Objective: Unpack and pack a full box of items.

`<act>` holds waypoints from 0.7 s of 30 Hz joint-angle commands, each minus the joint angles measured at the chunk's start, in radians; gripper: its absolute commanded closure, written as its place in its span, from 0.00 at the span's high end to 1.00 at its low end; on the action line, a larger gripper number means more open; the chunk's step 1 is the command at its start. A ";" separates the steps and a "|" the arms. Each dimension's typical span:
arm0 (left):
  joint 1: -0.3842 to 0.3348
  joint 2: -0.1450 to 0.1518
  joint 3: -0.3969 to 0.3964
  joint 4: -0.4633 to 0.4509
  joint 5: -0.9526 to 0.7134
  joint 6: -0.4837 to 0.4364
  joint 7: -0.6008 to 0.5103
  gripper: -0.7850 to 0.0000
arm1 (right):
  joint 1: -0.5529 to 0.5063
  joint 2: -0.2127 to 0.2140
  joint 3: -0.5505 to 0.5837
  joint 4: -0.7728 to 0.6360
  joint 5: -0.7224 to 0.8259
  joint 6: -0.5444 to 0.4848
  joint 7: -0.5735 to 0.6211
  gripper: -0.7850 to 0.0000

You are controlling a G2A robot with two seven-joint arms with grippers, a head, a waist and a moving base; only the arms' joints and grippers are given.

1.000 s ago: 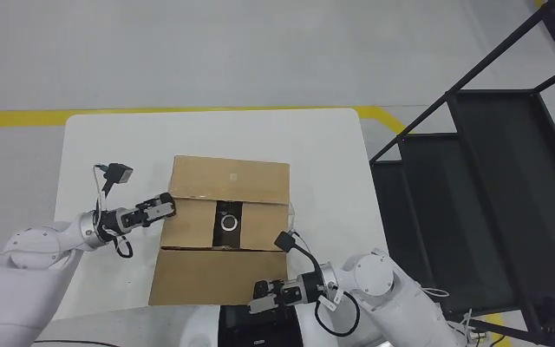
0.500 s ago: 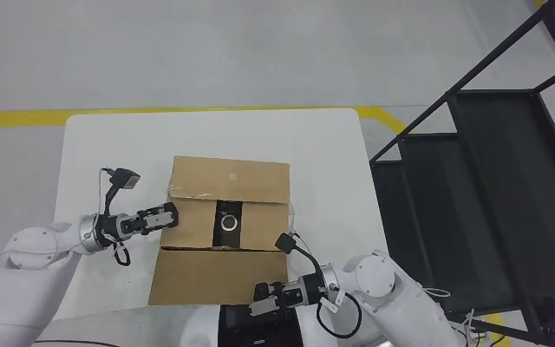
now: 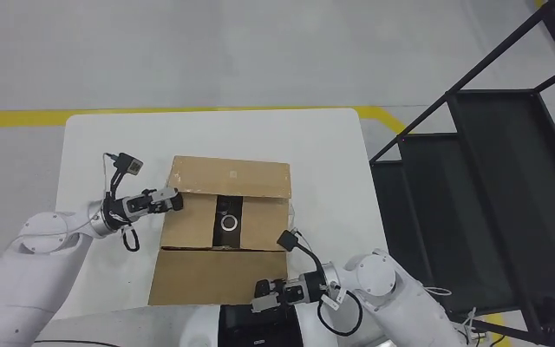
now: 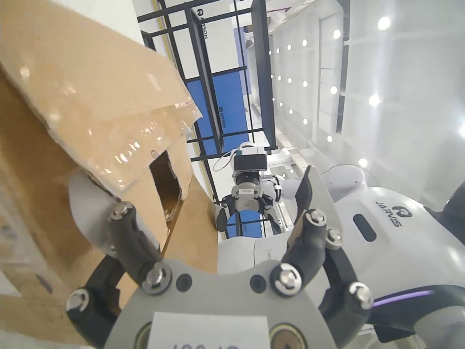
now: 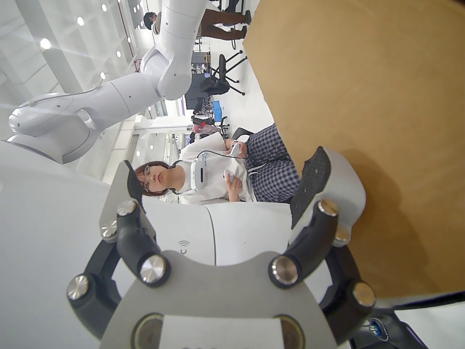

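The box [image 3: 224, 227] sits at the middle of the white counter [image 3: 113, 143] in the top view. Of its two long flaps, the far flap [image 3: 231, 180] leans in over the box and the near flap [image 3: 217, 276] is folded outward toward the bottom of the frame. In the gap between them lies a dark item [image 3: 228, 222] with a pale ring on it. A small pale label [image 3: 232, 176] marks the far flap, its print too small to make out. The left gripper [image 3: 170, 200] is at the box's left edge, by the left end of the far flap. In its wrist view the left gripper [image 4: 196, 187] is spread wide: one finger is tucked against the cardboard under the flap's torn, glossy tape [image 4: 145, 136], and the other stands free in the air. The right gripper [image 3: 261, 305] is at the bottom centre of the top view, just off the lower right corner of the near flap. In its wrist view the right gripper [image 5: 223, 163] is also spread apart and holds nothing, with one ribbed pad close beside the plain brown face of the near flap [image 5: 356, 92]. Each wrist view shows a white sticker at the frame's lower edge, its writing cut off.
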 commanded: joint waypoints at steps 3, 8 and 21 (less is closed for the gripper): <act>-0.083 -0.018 0.031 0.014 0.020 0.011 0.033 1.00 | -0.002 0.005 0.001 -0.006 -0.026 0.000 -0.009 1.00; -0.207 -0.048 0.099 0.072 0.046 0.053 0.056 1.00 | -0.007 0.008 -0.025 -0.015 -0.088 0.013 -0.034 1.00; -0.412 -0.117 0.232 0.238 0.167 0.131 0.202 1.00 | 0.027 0.003 -0.124 0.016 -0.295 0.060 -0.171 1.00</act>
